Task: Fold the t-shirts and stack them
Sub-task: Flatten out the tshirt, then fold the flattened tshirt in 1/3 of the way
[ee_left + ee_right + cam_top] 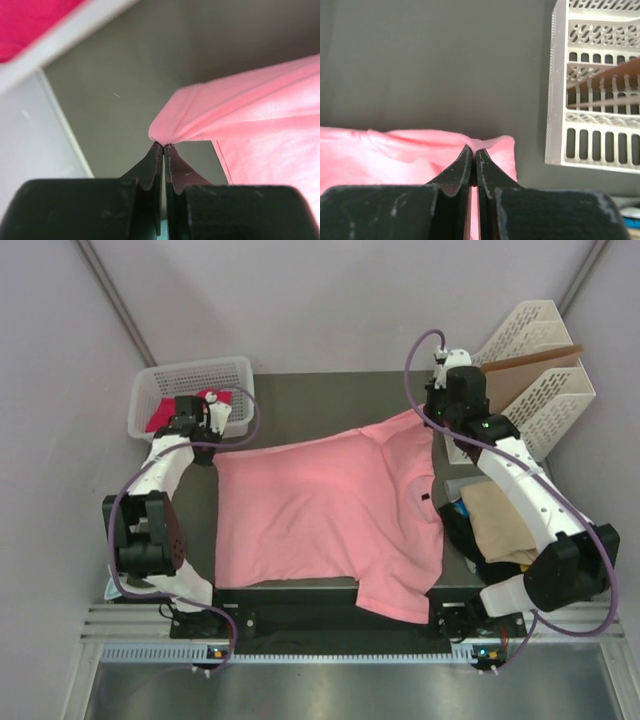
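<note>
Salmon pink t-shirt [320, 510]: plain, one small dark mark near collar.
Magenta-pink shirt [160, 417]: plain, deeper pink.
Tan shirt [505, 520], black shirt [462, 540]: plain.
Basket [195, 375]: white, lattice walls.
Rack [565, 400]: white, slotted.
Board [525, 375]: brown.
Table [300, 400]: dark grey.
Left gripper [163, 145], right gripper [472, 149]: black.

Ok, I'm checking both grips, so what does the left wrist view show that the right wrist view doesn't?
Only the left wrist: the left gripper shut on a hem corner, plus the white basket rim with magenta cloth inside. Only the right wrist: the right gripper pinching another edge, the white slotted rack and brown board. Both: the salmon pink t-shirt on the dark table.
</note>
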